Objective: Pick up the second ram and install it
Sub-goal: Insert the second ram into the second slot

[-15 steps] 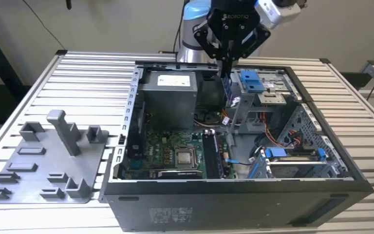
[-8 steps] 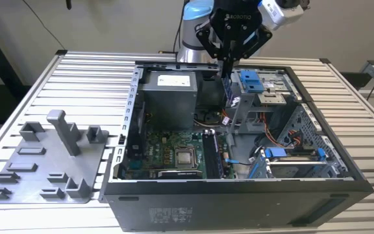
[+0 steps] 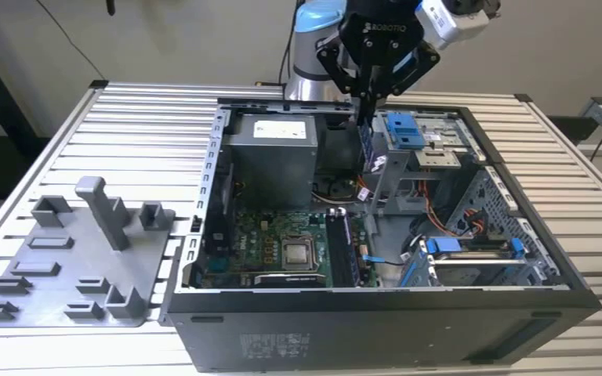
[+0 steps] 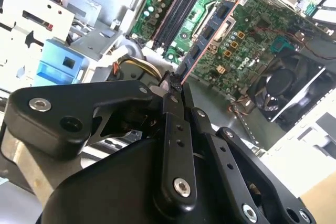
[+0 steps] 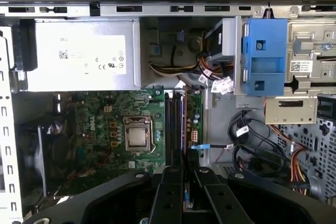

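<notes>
My gripper [image 3: 367,102] hangs over the open computer case [image 3: 385,301], shut on the second ram [image 3: 365,145], which hangs on edge below the fingers, above the case's middle. In the second wrist view the second ram [image 4: 211,27] reaches out from the closed gripper [image 4: 173,85] as a long dark board with black chips, over the green motherboard [image 4: 252,19]. In the first wrist view the stick shows edge-on as a thin line [image 5: 185,129] in front of the gripper [image 5: 185,174], lined up over the black memory slots [image 5: 173,124].
A grey power supply [image 3: 270,153] fills the case's far corner. Blue drive-bay clips [image 3: 406,129] and loose cables [image 3: 437,211] lie on the exterior view's right. A grey parts tray [image 3: 56,301] with an upright post [image 3: 103,211] sits beside the case on the left.
</notes>
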`<action>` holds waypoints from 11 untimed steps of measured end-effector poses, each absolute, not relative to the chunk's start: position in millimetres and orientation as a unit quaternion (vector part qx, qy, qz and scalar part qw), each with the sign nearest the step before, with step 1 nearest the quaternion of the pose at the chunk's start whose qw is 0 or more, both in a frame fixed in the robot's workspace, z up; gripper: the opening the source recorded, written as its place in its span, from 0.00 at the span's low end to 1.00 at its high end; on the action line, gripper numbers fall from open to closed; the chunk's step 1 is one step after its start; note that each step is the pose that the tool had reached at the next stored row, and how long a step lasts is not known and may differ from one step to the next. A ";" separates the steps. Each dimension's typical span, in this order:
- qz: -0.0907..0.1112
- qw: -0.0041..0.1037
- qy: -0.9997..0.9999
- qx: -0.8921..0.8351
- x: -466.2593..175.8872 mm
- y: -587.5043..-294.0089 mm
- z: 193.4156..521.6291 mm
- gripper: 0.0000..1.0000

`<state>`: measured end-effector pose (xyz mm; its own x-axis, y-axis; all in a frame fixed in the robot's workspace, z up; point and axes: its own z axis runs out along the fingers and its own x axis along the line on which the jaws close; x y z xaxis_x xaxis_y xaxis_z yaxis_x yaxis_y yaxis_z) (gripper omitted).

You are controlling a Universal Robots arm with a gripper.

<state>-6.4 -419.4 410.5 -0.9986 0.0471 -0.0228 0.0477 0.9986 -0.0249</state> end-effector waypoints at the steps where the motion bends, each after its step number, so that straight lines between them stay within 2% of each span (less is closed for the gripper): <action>1: -0.013 0.011 0.999 0.027 -6.3 -419.4 410.5 0.14; 11: -0.013 0.007 0.999 0.039 6.3 -419.5 409.0 0.14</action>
